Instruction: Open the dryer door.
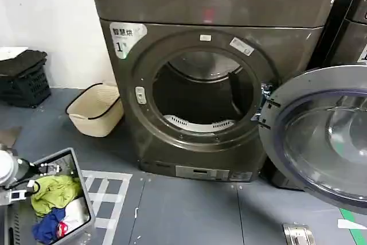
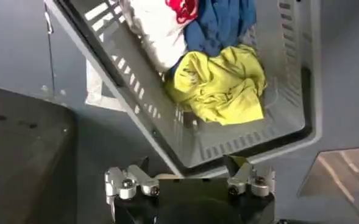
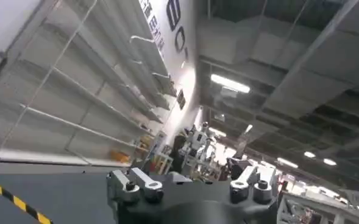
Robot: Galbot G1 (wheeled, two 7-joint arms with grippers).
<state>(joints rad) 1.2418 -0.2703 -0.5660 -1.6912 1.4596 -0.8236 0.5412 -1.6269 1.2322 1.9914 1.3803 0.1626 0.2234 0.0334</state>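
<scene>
The bronze-grey dryer (image 1: 206, 4), labelled "1", stands ahead of me. Its round dryer door (image 1: 321, 136) is swung wide open to the right, with the grey inner face and clear bowl turned toward me. The drum opening (image 1: 200, 96) is exposed and looks dark inside. My left gripper (image 2: 188, 161) hovers open above the corner of a grey laundry basket (image 2: 136, 109), far from the door, and holds nothing. The left arm (image 1: 8, 167) sits at the lower left. My right gripper (image 3: 188, 176) points up at a ceiling and shelving, open, nothing between its fingers.
The grey basket (image 1: 80, 182) at lower left holds yellow (image 1: 54, 190), blue and white clothes. A beige tub (image 1: 94, 110) and a black crate (image 1: 23, 76) stand left of the dryer. A darker machine (image 1: 352, 32) is at the right. A metal plate (image 1: 298, 234) lies on the floor.
</scene>
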